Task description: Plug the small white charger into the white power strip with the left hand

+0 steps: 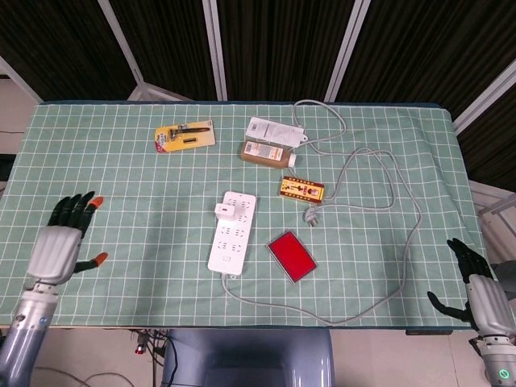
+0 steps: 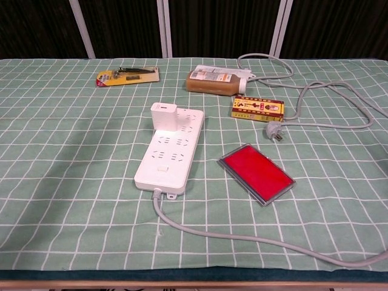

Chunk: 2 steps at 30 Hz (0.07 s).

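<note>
At the near edge of the table (image 1: 121, 266) both hands hang off the cloth: the left hand (image 1: 63, 242) at about eight o'clock, fingers (image 1: 76, 208) spread wide and holding nothing, and the right hand (image 1: 477, 286) at about four o'clock, likewise empty with its fingers apart. Neither hand shows in the chest view. Nearer the middle lies the white power strip (image 2: 171, 150), its grey cord (image 2: 242, 237) trailing off toward the near edge and round to five o'clock; just beside it, at three o'clock from it, sits a red flat case (image 2: 257, 172). The small white charger (image 2: 163, 116) stands upright at the far end of the strip, seemingly seated in a socket — so the plugging looks done, though how deep the prongs sit cannot be told from here. What is left, by this judgement, is little or nothing. The charger is well apart from the left fingers, off toward their two o'clock. Further back lie a yellow patterned box (image 2: 257, 108), a brown bottle (image 2: 212, 82) on its side, and — at eleven o'clock — a yellow tool card (image 2: 128, 75).
</note>
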Motion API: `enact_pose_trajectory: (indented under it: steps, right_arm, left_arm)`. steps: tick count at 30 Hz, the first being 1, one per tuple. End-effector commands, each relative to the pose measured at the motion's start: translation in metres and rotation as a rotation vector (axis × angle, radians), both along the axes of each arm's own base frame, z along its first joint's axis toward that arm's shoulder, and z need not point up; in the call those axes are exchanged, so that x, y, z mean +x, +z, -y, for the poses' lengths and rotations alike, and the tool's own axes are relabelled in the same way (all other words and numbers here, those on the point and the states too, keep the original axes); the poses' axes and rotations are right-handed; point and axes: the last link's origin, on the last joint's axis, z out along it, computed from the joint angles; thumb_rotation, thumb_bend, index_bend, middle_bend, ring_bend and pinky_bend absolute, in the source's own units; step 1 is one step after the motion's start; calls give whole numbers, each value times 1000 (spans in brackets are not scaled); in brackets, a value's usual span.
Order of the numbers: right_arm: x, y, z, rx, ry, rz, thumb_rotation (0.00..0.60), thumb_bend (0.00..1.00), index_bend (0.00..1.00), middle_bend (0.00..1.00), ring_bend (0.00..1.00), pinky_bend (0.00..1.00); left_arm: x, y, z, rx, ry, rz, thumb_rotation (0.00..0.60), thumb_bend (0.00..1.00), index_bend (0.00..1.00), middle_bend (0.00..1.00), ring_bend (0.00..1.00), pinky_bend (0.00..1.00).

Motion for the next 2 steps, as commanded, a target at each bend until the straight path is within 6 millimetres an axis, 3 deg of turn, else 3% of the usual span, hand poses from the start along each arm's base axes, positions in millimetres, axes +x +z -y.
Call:
enact_pose_trajectory:
  steps: [1, 2]
  right_arm:
    - [0, -1, -1, -1, 7, -14, 600, 338, 0, 0, 0, 0]
    - [0, -1, -1, -1, 10, -18, 600, 338, 0, 0, 0, 0]
  left_arm:
    - [-29, 20, 35, 68, 20, -84, 600, 104, 36, 0, 0, 20]
    - [-35, 22, 40, 78, 28, -86, 600, 98, 27, 0, 0, 12]
